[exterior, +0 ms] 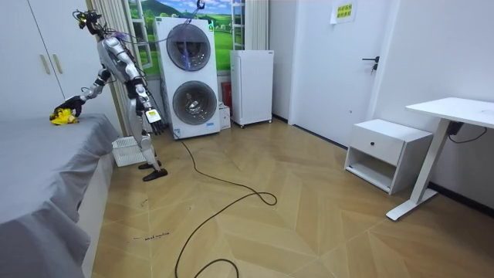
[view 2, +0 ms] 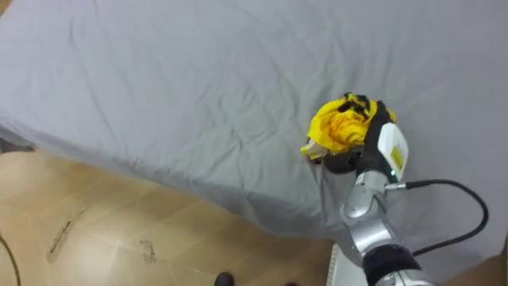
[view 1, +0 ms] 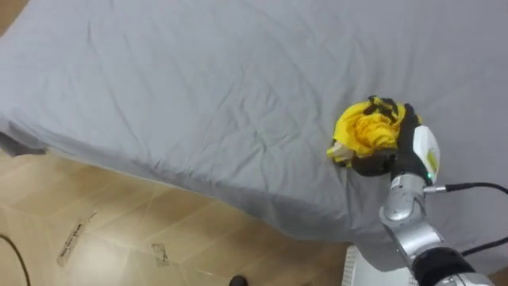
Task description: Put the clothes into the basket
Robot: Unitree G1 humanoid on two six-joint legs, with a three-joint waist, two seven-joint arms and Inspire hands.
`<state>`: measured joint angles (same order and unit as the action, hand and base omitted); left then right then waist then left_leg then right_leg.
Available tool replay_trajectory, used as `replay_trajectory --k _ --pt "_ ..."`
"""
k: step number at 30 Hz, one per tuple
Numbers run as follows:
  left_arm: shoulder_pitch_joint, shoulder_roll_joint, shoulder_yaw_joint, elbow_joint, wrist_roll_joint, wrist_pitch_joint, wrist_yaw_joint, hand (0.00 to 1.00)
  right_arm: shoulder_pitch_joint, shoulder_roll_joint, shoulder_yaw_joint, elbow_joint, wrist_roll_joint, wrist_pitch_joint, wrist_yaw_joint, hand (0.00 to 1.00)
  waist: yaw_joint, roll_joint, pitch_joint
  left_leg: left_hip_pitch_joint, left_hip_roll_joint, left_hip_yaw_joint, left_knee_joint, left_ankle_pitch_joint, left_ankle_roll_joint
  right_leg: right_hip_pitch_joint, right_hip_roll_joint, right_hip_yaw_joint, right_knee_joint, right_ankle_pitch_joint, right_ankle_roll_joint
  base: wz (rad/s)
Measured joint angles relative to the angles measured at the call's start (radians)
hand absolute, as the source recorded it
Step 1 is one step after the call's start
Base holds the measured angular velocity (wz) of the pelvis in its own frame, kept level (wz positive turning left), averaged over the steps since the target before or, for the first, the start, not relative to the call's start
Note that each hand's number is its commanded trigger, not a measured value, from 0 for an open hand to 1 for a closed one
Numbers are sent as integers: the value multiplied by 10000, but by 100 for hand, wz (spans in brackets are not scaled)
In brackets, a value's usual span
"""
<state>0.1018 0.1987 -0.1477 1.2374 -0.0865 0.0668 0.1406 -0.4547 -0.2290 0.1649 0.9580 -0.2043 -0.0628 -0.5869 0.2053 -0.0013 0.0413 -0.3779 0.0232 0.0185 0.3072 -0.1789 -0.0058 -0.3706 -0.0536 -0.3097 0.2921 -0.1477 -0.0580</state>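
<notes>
Where the grey bed [view 1: 198, 95] drops toward the wooden floor, the robot's right hand [view 1: 390, 152] reaches in from the lower right and is open at a crumpled yellow garment [view 1: 363, 131]. Its dark fingers sit open along the bundle's right side. The garment lies on the sheet near the bed's edge, bunched into a ball, with a small flap sticking out on the robot's left. In the room view the robot stands upright by the bed's corner, with a white basket [exterior: 126, 151] on the floor just beside its feet. Its left hand [exterior: 152, 116] hangs by its hip, and that one is released.

Judging by the folds, the cloth is light, soft and limp — it will probably sag and trail from any grip, and a loose end could snag on the sheet or drape over the basket's rim. A hold across the thick middle of the bundle looks safest; a pinch at the flap alone would likely let the rest unfurl.
</notes>
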Motion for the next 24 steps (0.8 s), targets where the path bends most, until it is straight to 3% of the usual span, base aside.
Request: replay_trajectory --k 1,2,3,4,5,10,15,24 --pt "-96 12 -134 24 -1 11 -23 0 -249 -131 -1 180 28 5 -37 0 19 -15 53 -77 -25 6 11 21 29 -68 -31 -3 9 5 8 3" --pt "-131 18 -167 23 0 11 -49 0 -328 -180 -1 237 29 5 -66 0 35 -16 52 -126 -35 7 28 26 36 -118 -46 -3 28 7 12 0" --pt "-218 24 -189 23 1 14 -97 0 -451 -253 3 354 27 -1 -131 62 96 -22 60 -171 -49 12 38 32 47 -160 -65 -6 28 16 25 0" --pt "-255 38 -226 19 2 14 -151 0 -487 -284 4 440 26 -1 -140 90 137 -22 60 -176 -54 11 39 35 51 -163 -72 -10 25 17 29 0" --pt "-315 56 -260 9 2 8 -232 0 -498 -343 4 548 28 1 -139 100 229 -22 60 -185 -63 10 38 36 54 -162 -78 -12 5 20 43 3" --pt "-413 74 -416 -1 9 89 -364 0 -498 -439 26 575 24 41 -120 100 242 -20 60 -404 -122 -44 40 54 83 -377 -134 -31 59 6 77 1" --pt "-584 74 -439 -1 6 140 -343 0 -892 -908 102 1136 -17 112 -8 100 257 5 73 -659 -143 -103 146 55 85 -627 -186 -109 226 4 84 3" --pt "-586 85 -765 -28 -91 190 -365 0 -1125 -1064 112 1671 24 299 607 100 226 57 109 -647 -139 -142 203 57 88 -569 -185 -131 240 2 83 2"
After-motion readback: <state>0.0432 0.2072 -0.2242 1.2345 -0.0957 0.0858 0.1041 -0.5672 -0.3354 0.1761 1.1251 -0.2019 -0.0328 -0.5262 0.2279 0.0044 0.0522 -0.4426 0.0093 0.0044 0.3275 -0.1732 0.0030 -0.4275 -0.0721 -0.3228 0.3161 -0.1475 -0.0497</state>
